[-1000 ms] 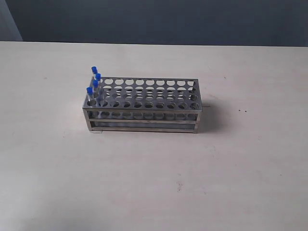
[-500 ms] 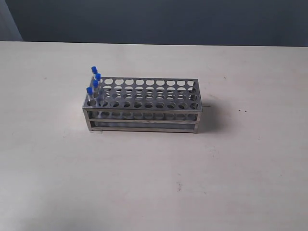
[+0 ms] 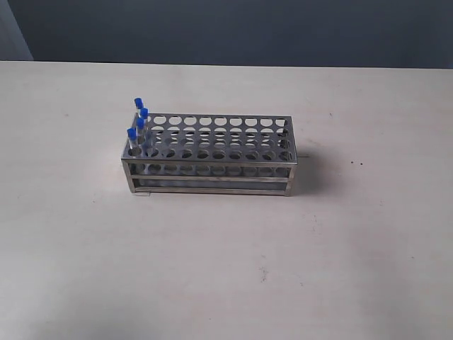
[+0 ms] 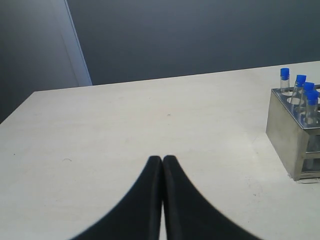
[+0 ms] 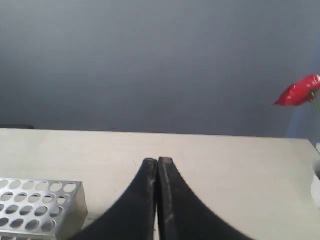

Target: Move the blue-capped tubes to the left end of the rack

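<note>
**Rack and tubes unmoved since the earlier frames: 4 tubes at the rack's left end, both grippers closed**

Nothing is seen to have shifted in the exterior view over the last second; the rack [image 3: 209, 152] and its contents are placed exactly as before. The rack is set on the pale table [image 3: 212, 269], its long side facing the camera. The 4 blue-capped tubes [image 3: 139, 126] are seated in the leftmost column of holes, 1 in each of the 4 rows, with their caps raised above the top plate. The remaining holes are seen empty.

The left gripper [image 4: 162, 159] is held with its 2 black fingers pressed together and nothing between them. In the left wrist view the tube-bearing end of the rack is found well apart from the fingertips, with bare table in between.

The right gripper [image 5: 157, 161] is likewise closed on nothing, its fingers touching along their length. In the right wrist view a corner of the rack with empty holes is seen near that gripper, beside it and not touched. A red flower [image 5: 300, 91] is visible against the grey wall [image 5: 150, 65].
</note>
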Controlling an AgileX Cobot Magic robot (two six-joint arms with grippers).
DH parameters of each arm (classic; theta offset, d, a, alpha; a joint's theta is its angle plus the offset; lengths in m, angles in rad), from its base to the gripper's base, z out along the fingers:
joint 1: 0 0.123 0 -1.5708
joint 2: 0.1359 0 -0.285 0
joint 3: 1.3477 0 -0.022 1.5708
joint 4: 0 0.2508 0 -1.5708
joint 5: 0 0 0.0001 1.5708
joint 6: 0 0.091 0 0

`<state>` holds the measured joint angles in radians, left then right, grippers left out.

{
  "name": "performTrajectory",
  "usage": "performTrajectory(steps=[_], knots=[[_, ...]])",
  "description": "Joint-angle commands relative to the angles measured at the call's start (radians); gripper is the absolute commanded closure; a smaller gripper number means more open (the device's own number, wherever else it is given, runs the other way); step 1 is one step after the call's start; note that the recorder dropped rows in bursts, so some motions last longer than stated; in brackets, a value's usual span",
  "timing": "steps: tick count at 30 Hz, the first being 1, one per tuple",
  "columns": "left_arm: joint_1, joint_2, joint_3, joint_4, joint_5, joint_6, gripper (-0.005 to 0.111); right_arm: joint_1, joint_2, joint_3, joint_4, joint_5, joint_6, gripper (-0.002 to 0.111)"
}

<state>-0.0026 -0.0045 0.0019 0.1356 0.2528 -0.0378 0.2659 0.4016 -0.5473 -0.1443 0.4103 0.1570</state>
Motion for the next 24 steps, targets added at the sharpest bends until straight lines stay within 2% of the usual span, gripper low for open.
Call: performTrajectory(steps=[1,5,9,15,24], knots=[[-0.007,0.004,-0.002,0.0,-0.014,-0.003,0.106,-0.021,-0.008,0.085,0.022,0.006,-0.005,0.108],[-0.007,0.004,-0.002,0.0,-0.014,-0.003,0.106,-0.027,-0.062,0.198,0.022,-0.005,-0.002,0.108],[-0.007,0.004,-0.002,0.0,-0.014,-0.003,0.106,-0.061,-0.266,0.357,0.032,-0.067,-0.002,0.108],[-0.007,0.004,-0.002,0.0,-0.014,-0.003,0.106,-0.116,-0.332,0.417,0.044,-0.045,-0.014,0.108],[-0.007,0.004,-0.002,0.0,-0.014,-0.003,0.106,-0.116,-0.364,0.47,0.091,-0.047,-0.127,0.108]])
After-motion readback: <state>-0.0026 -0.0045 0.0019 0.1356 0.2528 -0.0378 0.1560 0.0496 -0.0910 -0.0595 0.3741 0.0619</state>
